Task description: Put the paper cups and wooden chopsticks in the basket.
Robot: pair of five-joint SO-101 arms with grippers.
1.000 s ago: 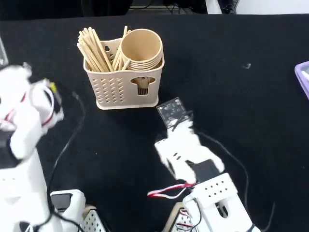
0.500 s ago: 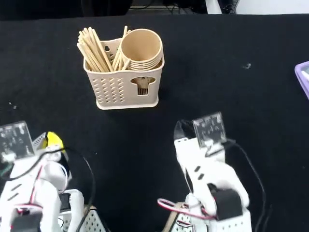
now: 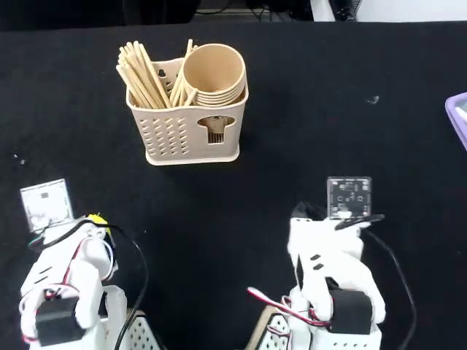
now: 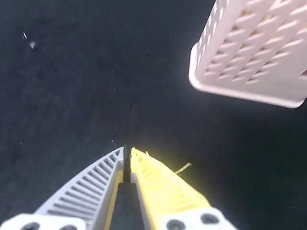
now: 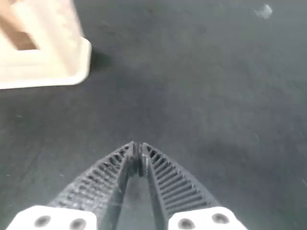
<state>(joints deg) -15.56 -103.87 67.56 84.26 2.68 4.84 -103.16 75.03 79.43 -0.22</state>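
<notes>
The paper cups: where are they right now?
In the high view the paper cups sit stacked in the right side of the basket, wooden chopsticks standing just to their left.

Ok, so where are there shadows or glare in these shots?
High view: even light over the black table, no glare on the basket or paper cups. Right wrist view: the basket's corner throws a soft shadow onto the table beside it. Left wrist view: the basket's perforated wall is brightly lit.

Black table [image 3: 343, 138] with beige basket [image 3: 182, 137], purple object [image 3: 458, 117] at right edge
</notes>
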